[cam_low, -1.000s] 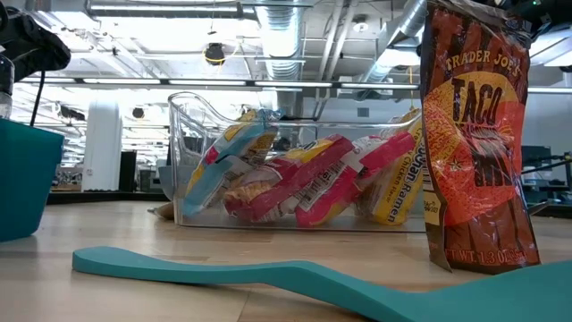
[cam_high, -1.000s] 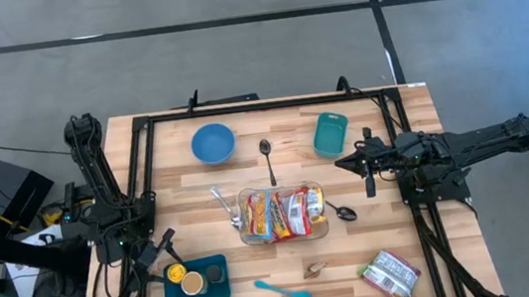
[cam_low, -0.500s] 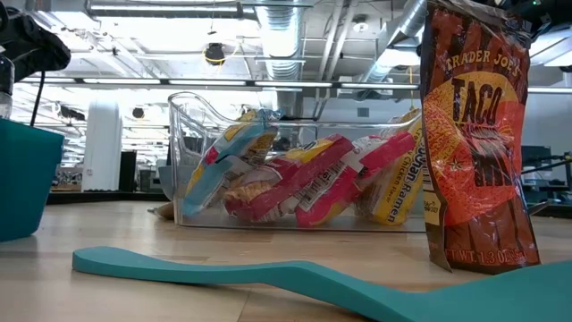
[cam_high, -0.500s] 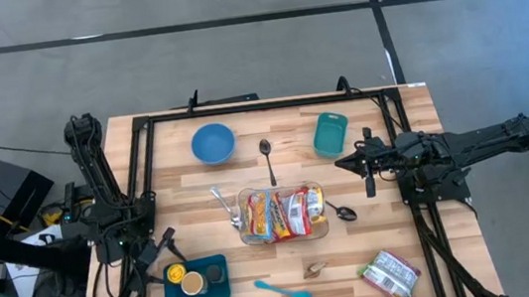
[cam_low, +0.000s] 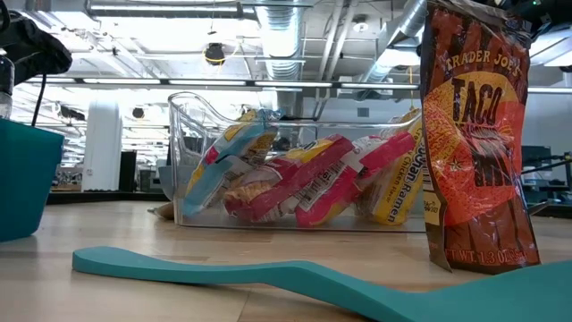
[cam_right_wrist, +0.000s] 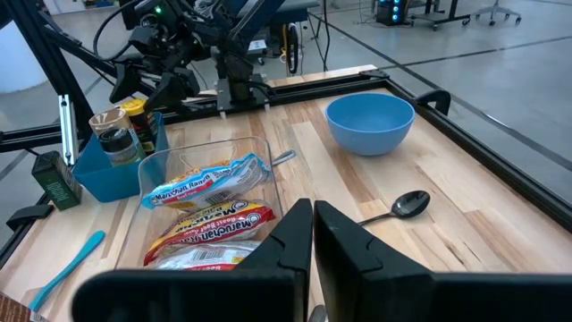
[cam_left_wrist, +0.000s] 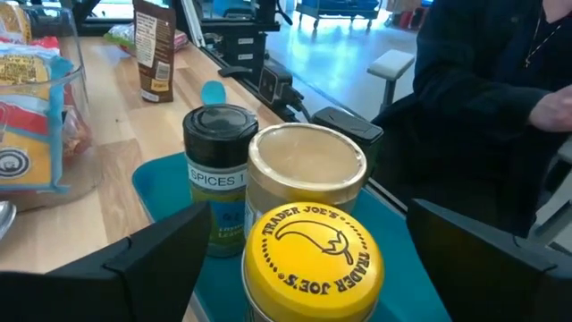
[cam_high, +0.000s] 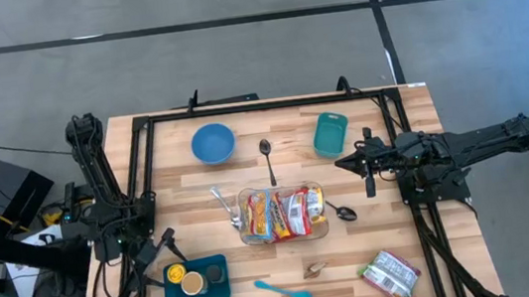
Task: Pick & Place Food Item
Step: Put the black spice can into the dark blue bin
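Left gripper (cam_high: 163,250): jaws spread wide, empty, just beside the yellow-lidded jar (cam_left_wrist: 307,256) in the blue tray (cam_high: 216,286) at the table's near-left. Right gripper (cam_high: 341,166): jaws pressed together, empty, right of the clear container (cam_high: 282,214) holding ramen packets (cam_low: 304,188) at table centre

My low view crops the taco bag (cam_low: 476,134) top, teal spatula (cam_low: 268,273) end, teal bin (cam_low: 22,179) mostly off-frame

Blue bowl (cam_high: 213,143); teal bin (cam_high: 330,134); teal spatula (cam_high: 284,291); yellow-lidded jar (cam_left_wrist: 308,255); red-yellow ramen packets (cam_high: 283,213); pale striped wooden tabletop (cam_high: 259,274).
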Robot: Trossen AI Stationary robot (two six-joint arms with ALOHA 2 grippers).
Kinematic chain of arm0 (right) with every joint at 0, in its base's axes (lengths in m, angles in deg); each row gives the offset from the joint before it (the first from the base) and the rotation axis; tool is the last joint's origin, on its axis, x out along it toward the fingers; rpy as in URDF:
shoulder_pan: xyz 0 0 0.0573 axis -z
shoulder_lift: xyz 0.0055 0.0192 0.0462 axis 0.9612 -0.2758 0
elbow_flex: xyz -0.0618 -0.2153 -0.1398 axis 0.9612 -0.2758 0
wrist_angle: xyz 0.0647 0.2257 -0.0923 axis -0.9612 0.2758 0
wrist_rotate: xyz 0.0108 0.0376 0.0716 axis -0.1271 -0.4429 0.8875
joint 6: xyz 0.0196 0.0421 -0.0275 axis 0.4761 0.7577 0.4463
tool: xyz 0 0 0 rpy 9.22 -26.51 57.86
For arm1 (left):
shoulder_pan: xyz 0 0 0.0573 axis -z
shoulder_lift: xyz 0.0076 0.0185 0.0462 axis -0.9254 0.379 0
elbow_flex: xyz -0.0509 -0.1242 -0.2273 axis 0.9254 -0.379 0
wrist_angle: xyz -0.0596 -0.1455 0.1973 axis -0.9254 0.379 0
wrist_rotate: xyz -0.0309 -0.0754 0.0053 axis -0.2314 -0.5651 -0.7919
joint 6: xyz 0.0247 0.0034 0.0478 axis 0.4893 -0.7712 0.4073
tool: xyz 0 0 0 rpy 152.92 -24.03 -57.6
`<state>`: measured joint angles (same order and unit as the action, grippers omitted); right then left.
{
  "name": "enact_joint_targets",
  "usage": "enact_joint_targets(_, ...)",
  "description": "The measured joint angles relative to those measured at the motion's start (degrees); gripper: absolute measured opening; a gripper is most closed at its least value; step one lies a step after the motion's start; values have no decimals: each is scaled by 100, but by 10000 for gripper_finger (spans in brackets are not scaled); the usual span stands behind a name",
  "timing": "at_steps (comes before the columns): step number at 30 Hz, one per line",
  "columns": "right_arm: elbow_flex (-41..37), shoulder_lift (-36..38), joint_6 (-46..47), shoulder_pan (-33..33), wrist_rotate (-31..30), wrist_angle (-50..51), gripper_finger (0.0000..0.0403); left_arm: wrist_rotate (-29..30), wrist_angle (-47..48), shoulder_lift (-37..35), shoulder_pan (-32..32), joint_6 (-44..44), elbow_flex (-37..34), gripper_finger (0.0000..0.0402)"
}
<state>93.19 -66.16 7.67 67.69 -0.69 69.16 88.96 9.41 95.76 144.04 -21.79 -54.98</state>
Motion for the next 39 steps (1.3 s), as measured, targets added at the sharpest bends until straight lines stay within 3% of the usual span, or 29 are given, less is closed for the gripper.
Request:
enact_joint_targets(11,0,0,0,0,-2,0,10,124,-369,2,0,246,0,368)
enact_joint_targets(26,0,-2,0,2,-2,0,10,227,-2208,4,-321,2678,0,364)
enact_joint_targets(30,0,-1,0,7,-2,-2,10,-247,-2523,4,-914,3240,0,364)
enact_joint_targets(39,0,-2,0,4,-2,-2,10,-2333,-2697,11,-2725,3335,0,364)
